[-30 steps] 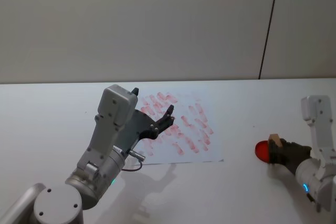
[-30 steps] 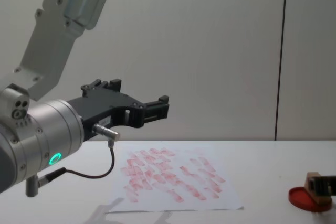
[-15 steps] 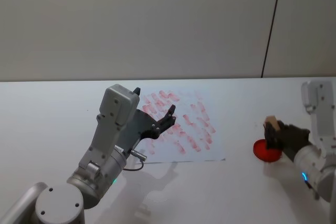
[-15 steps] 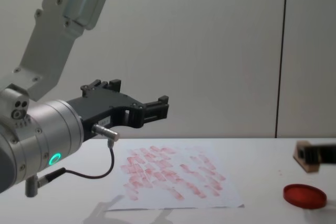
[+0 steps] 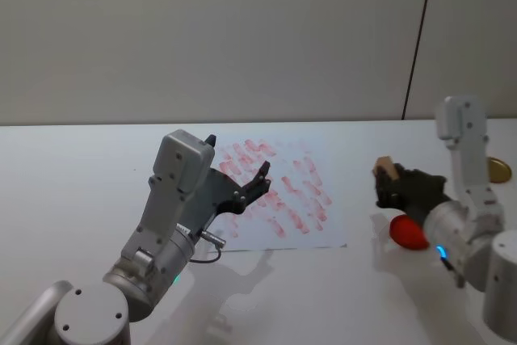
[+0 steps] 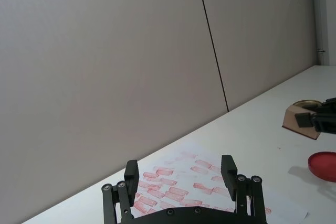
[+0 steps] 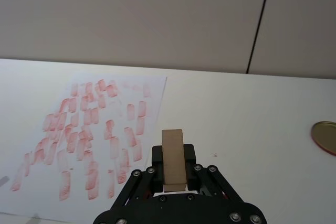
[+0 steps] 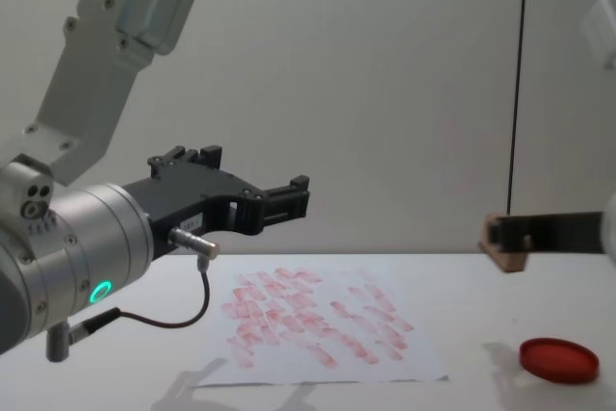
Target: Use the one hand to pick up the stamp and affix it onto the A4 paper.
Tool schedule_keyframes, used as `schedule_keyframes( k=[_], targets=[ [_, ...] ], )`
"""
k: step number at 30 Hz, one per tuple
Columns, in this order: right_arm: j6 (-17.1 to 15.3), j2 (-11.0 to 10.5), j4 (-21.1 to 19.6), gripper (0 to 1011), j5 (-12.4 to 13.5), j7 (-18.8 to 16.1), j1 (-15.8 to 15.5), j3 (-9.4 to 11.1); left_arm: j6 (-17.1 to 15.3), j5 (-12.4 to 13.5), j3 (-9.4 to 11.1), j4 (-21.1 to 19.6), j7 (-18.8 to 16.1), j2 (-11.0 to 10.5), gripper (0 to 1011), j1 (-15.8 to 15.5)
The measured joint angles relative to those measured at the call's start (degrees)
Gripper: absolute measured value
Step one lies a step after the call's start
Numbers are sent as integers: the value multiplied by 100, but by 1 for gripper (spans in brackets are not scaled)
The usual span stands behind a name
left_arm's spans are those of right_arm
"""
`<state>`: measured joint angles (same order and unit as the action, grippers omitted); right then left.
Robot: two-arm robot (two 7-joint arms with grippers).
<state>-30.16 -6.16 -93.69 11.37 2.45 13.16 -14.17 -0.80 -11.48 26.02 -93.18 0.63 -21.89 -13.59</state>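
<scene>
One white table (image 5: 65,167) meets a plain grey wall (image 5: 202,38). Right gripper (image 5: 393,190) clamps the stamp (image 8: 510,259) aloft, right of the A4 paper (image 5: 283,199), long axis in line with the gripper, pointing toward it. Left gripper (image 6: 180,165) hangs spread above the paper.

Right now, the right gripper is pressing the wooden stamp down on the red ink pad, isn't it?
Not quite. The right gripper does hold the stamp, but it is not pressed on the red ink pad. The chest view shows the stamp up in the air, higher than the pad and clear of it.
</scene>
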Motion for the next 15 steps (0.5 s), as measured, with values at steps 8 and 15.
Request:
schedule_keyframes(
  k=[8,15],
  targets=[
    [-255,292,477,218,-37,-137,293,-150,0,0,0,0,0,0,993,0],
    [-329,602,1263,218,-91,-281,686,-285,0,0,0,0,0,0,993,0]
  ],
)
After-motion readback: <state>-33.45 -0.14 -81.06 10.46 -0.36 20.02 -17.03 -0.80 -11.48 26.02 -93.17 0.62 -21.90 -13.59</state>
